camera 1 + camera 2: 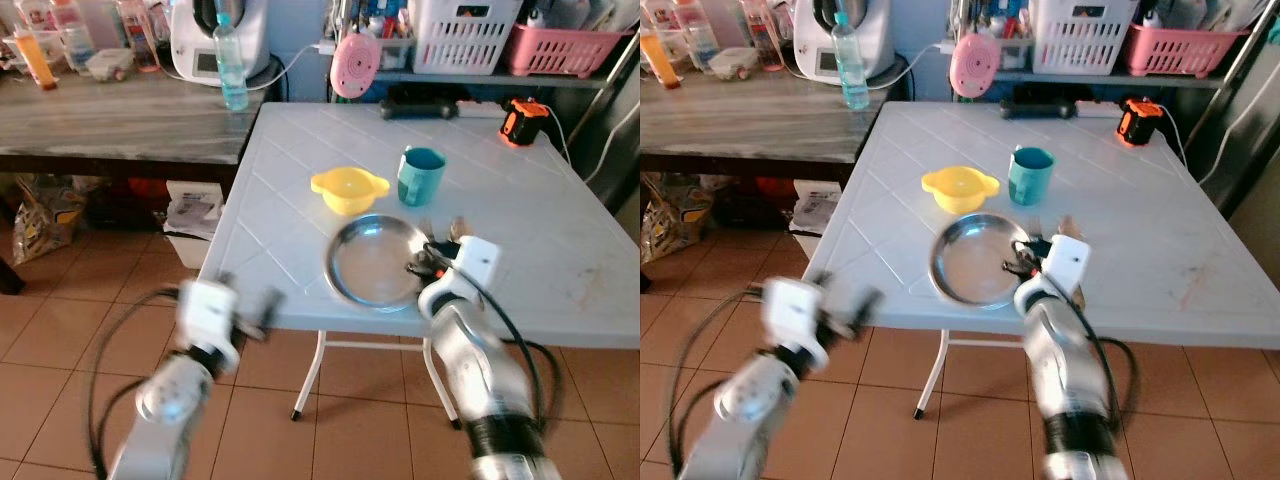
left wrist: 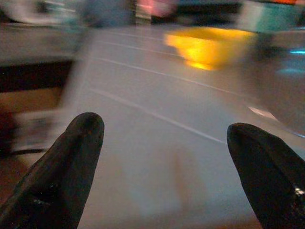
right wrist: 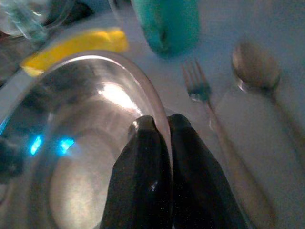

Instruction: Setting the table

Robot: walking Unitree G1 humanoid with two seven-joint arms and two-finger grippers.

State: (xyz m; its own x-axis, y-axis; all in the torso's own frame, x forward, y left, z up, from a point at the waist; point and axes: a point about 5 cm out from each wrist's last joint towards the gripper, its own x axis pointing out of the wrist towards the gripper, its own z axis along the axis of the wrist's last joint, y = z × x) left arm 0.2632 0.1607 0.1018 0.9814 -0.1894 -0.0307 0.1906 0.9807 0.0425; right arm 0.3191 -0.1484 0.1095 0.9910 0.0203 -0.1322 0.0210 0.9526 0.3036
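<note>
Head pair – looked down over the white table [image 1: 560, 250] | wrists – close, left faced the yellow bowl [image 2: 209, 45], right the metal plate

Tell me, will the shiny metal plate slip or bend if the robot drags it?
The metal plate looks stiff, so it probably won't bend. Its glossy rim, pinched by the right gripper, could slip out. On the smooth white table it would likely slide easily.

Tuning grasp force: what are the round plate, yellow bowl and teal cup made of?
Round silver plate: looks like polished metal, likely steel; mirror glints in the right wrist view, where the right gripper fingers pinch its rim. Yellow handled bowl: probably matte plastic, flat colour. Teal cup: opaque, likely plastic; uncertain.
</note>
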